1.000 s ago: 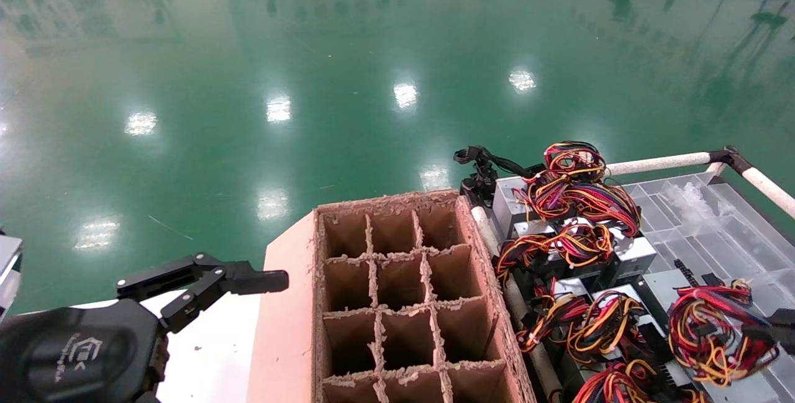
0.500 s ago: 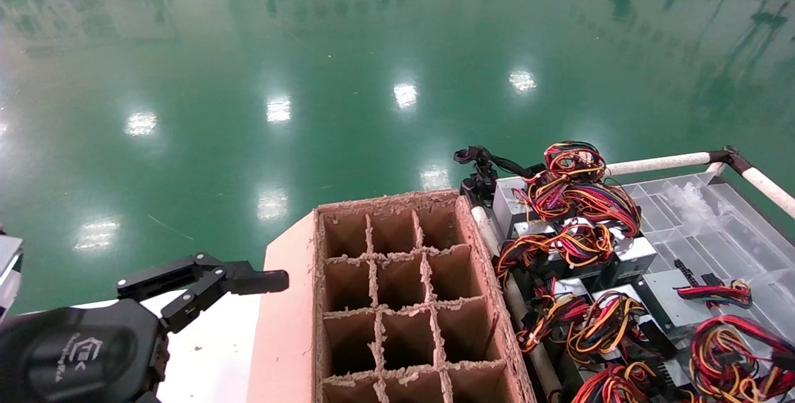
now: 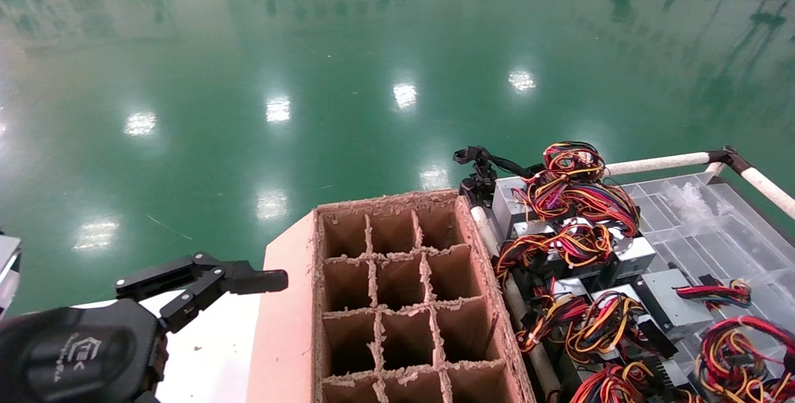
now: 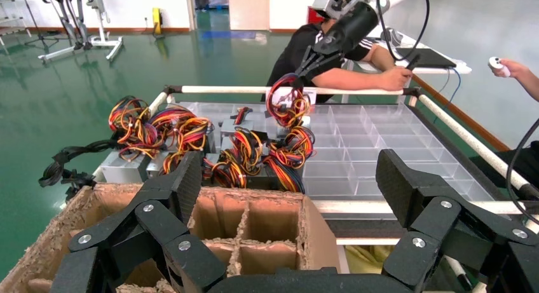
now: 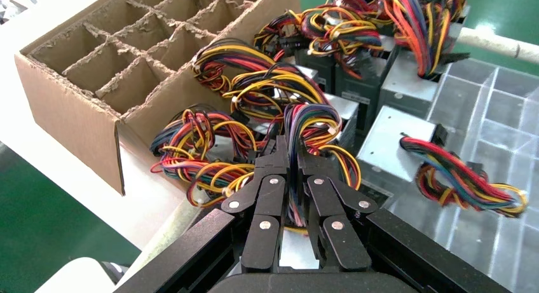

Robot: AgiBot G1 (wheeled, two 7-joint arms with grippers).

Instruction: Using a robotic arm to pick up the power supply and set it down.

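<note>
A divided cardboard box (image 3: 404, 303) sits at centre. To its right, just beside it, a railed tray (image 3: 714, 217) holds several power supplies (image 3: 671, 307) with wire bundles (image 3: 577, 185) piled on them. The left gripper (image 3: 205, 285) is left of the box, over the table (image 3: 217, 353).

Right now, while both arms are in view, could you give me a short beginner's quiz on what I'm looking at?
1. True or false: the left gripper is shut on something.
2. What is the right gripper shut on? A. the cardboard box B. a wire bundle C. nothing
3. Fill in: in the head view, each row across the cardboard box has ___ compartments.

Key: 1 false, it is open and empty; 2 B; 3 three.
</note>
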